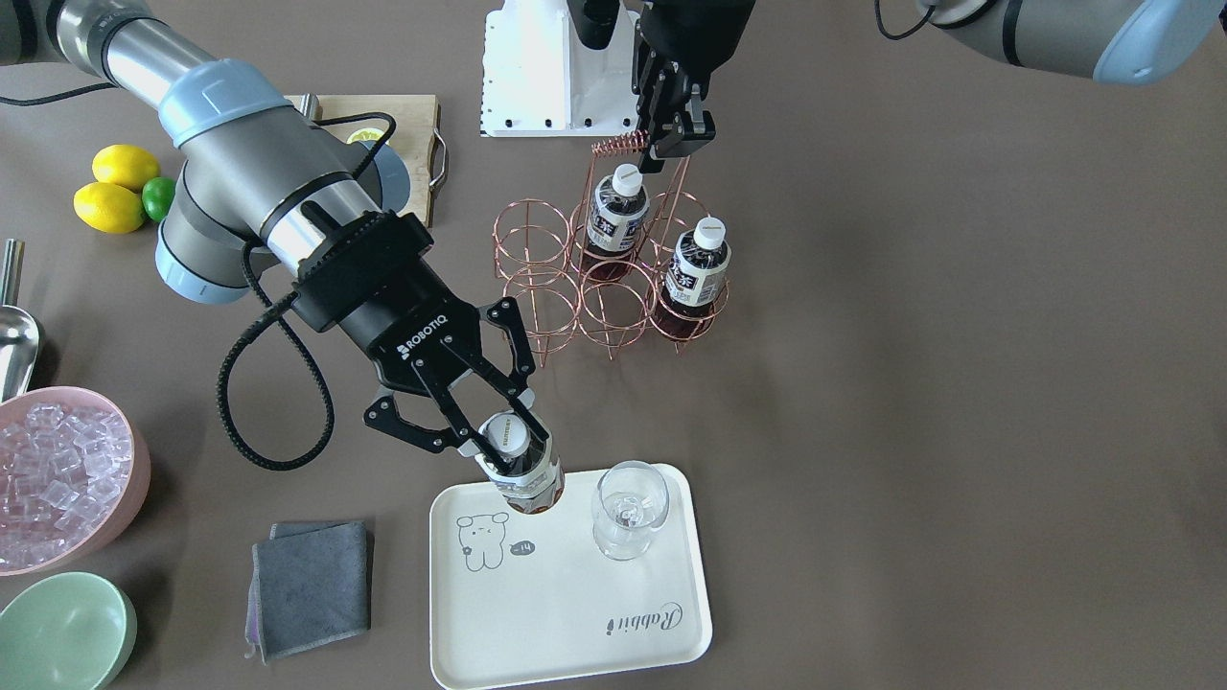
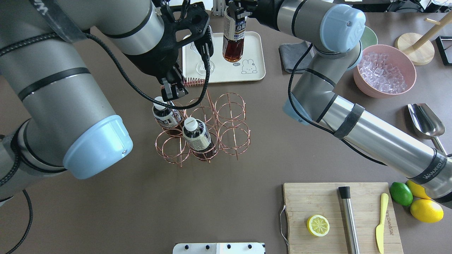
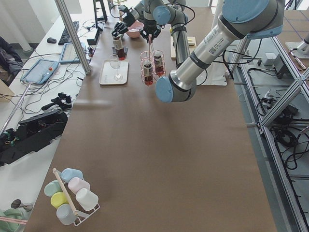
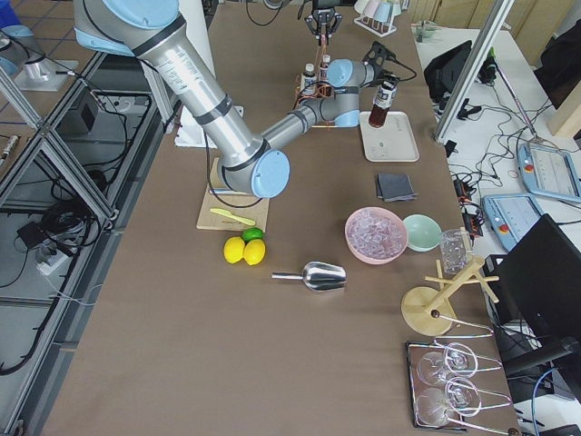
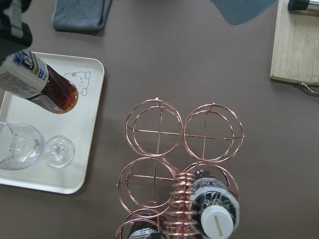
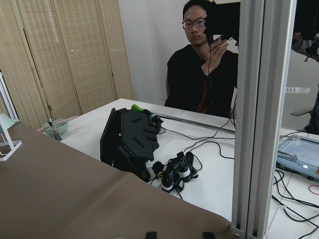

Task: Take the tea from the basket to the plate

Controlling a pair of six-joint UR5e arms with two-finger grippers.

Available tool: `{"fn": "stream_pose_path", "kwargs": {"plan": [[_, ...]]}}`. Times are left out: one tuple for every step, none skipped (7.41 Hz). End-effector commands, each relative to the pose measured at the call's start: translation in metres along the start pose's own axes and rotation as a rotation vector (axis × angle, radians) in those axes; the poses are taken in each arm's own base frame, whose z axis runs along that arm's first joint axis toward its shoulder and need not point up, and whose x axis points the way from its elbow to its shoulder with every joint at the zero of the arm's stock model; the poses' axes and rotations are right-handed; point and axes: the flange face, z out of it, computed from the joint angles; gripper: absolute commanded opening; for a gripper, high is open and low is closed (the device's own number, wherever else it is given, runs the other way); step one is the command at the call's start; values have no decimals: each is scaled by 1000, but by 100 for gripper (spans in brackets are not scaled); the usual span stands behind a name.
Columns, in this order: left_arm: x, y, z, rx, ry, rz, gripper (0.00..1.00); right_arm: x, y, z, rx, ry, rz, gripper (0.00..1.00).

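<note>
- right gripper (image 1: pixel 510 448) is clamped around the neck of the tea (image 2: pixel 232 47), fingers either side just under the cap
- tea is tilted, base down, over the plate (image 1: pixel 575 613) at the edge nearest the basket (image 1: pixel 608 305), close to the bear drawing (image 1: pixel 481 541)
- cannot tell if the base touches the plate
- glass (image 1: pixel 628 513) stands upright on the plate, just beside the tea, not touching it
- left gripper (image 1: pixel 674 146) is narrow, pinched on the coiled top of the basket handle
- basket is held above the table, near the plate but apart from it
- two other bottles (image 1: pixel 616 218) are upright in the basket: one in the middle cell of the robot-side row, one (image 1: pixel 697 273) in the end cell of the far row on the robot's left
- the other four cells are empty
- grey cloth (image 1: pixel 312 585) lies on the table beside the plate
</note>
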Motion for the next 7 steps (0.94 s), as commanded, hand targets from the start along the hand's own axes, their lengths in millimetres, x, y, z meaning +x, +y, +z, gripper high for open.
{"fn": "stream_pose_path", "kwargs": {"plan": [[-26,21,-19,-6,3,5,0,17,23,16,-7,52,-5,0],[-39,36,-27,-3,7,9,0,26,34,22,-14,58,-7,0],[-56,61,-36,-11,12,8,0,25,33,31,-9,60,-5,0],[-74,91,-48,-19,12,10,0,28,35,36,-9,77,-8,0],[-95,127,-60,-27,9,11,0,32,35,41,-6,94,-9,0],[-112,162,-72,-30,0,15,0,40,34,41,-7,107,-10,0],[-114,205,-82,-52,-10,-11,0,45,31,41,1,120,-11,0]]}}
